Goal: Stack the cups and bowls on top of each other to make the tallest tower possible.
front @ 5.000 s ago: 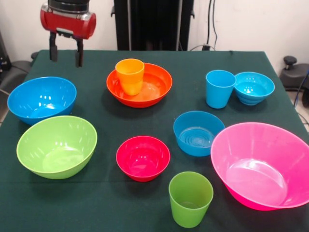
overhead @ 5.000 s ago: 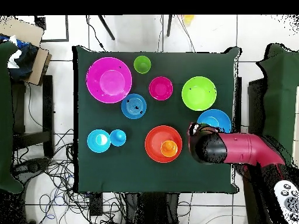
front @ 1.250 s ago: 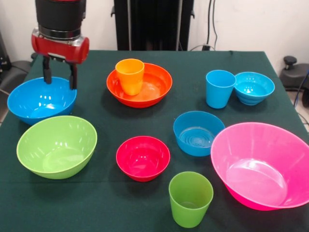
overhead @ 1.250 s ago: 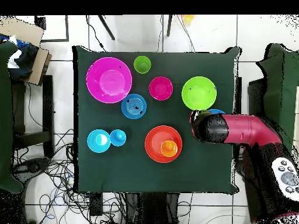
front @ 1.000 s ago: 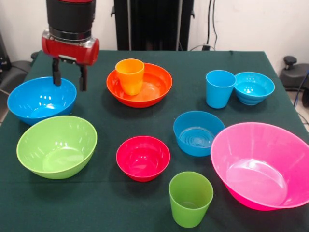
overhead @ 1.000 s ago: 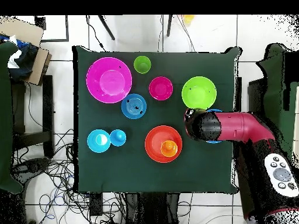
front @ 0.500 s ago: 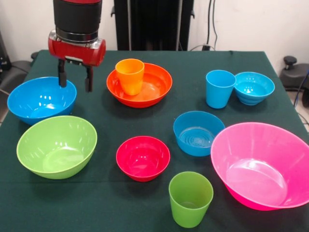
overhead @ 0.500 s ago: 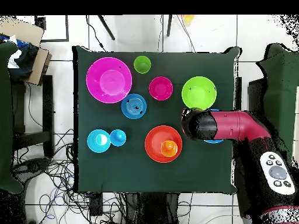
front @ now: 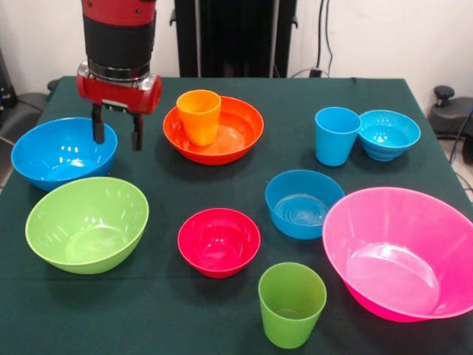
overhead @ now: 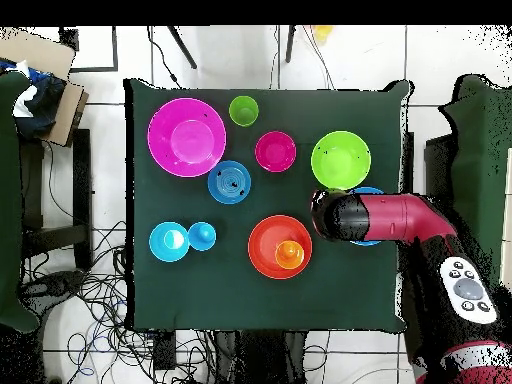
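Observation:
My gripper (front: 117, 134) hangs open and empty just past the right rim of the large blue bowl (front: 59, 151), between it and the wide orange bowl (front: 229, 137). An orange cup (front: 198, 116) stands upright inside that orange bowl. A lime green bowl (front: 86, 222) sits in front of the blue one. The small red bowl (front: 219, 241), green cup (front: 291, 303), medium blue bowl (front: 303, 203) and large pink bowl (front: 399, 251) stand apart along the front. A light blue cup (front: 336, 135) touches the small turquoise bowl (front: 388, 134). In the overhead view my arm (overhead: 385, 218) covers most of the large blue bowl.
All pieces rest on a dark green table (front: 170, 185) whose edges show on every side in the overhead view. Cables lie on the floor (overhead: 90, 290) beside it. A cardboard box (overhead: 45, 75) sits off one corner.
The gripper has moved down and slightly toward the front beside the large blue bowl, staying open. No cup or bowl has moved.

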Available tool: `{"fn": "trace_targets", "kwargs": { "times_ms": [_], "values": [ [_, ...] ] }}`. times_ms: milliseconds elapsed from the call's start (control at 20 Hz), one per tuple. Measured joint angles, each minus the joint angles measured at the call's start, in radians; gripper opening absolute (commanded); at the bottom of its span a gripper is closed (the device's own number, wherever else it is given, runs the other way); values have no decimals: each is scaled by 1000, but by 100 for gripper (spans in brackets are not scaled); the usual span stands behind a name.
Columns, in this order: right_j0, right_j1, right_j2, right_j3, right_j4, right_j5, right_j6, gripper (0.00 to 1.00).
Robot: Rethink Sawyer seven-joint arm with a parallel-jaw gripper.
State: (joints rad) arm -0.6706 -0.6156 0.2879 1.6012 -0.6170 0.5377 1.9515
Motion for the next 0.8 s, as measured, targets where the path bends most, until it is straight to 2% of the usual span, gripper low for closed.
{"fn": "trace_targets", "kwargs": {
  "times_ms": [300,500,800],
  "values": [
    [15,49,-29,-12,0,-37,0,100],
    [24,95,-50,-29,1,-91,0,100],
    [52,124,-82,-37,1,-167,0,100]
  ]
}}
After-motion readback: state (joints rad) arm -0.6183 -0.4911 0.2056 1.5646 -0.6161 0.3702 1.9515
